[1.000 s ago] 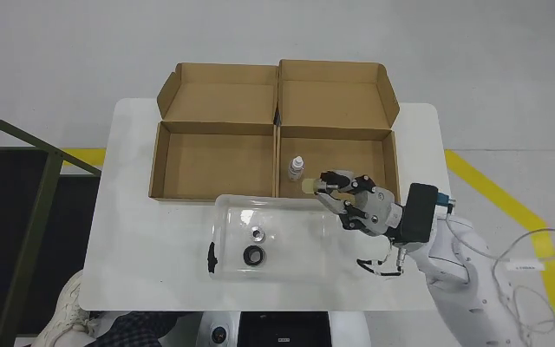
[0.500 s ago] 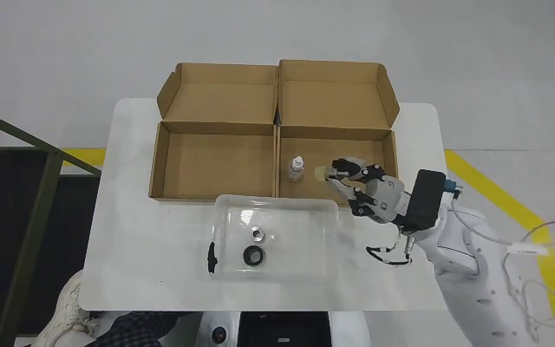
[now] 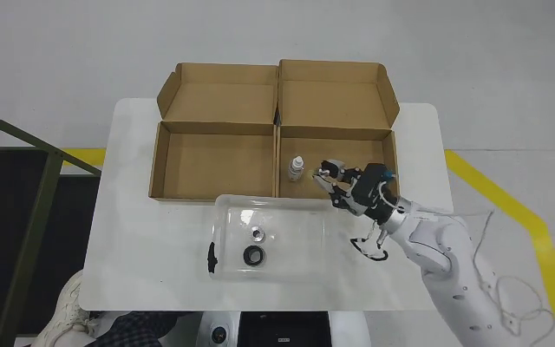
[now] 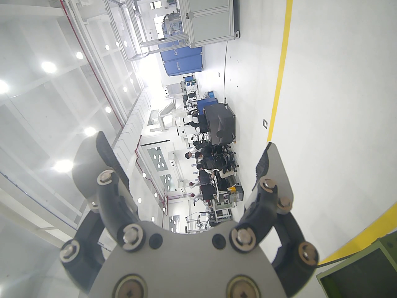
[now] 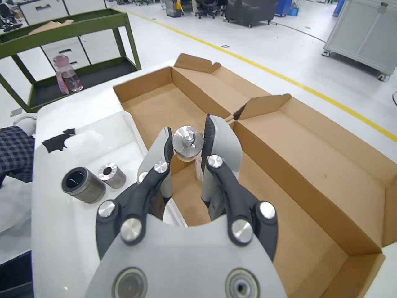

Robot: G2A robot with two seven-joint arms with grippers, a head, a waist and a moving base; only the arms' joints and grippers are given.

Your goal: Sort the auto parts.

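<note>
Over the front-left corner of the right box [image 3: 347, 149]: right gripper [image 3: 325, 173] clamped narrow on a round metal part [image 5: 187, 140], silver cap facing the wrist camera, cream body under it. Can't tell if the part touches the box floor. Just beside it, in the same box, a small white bottle [image 3: 297, 167] stands upright, close to the wall shared with the left box [image 3: 212, 165]. Clear tray [image 3: 299, 252] sits on the table in front of both boxes, right up against their front walls. It holds a dark sleeve [image 3: 253, 255] and a small silver cylinder [image 3: 257, 234], close together and well apart from the gripper. Black scrap [image 3: 211, 257] at the tray's left edge. White table [image 3: 139, 217] under everything. Left gripper [image 4: 186, 144] spread wide, nothing between the fingers, pointed off into the room.
</note>
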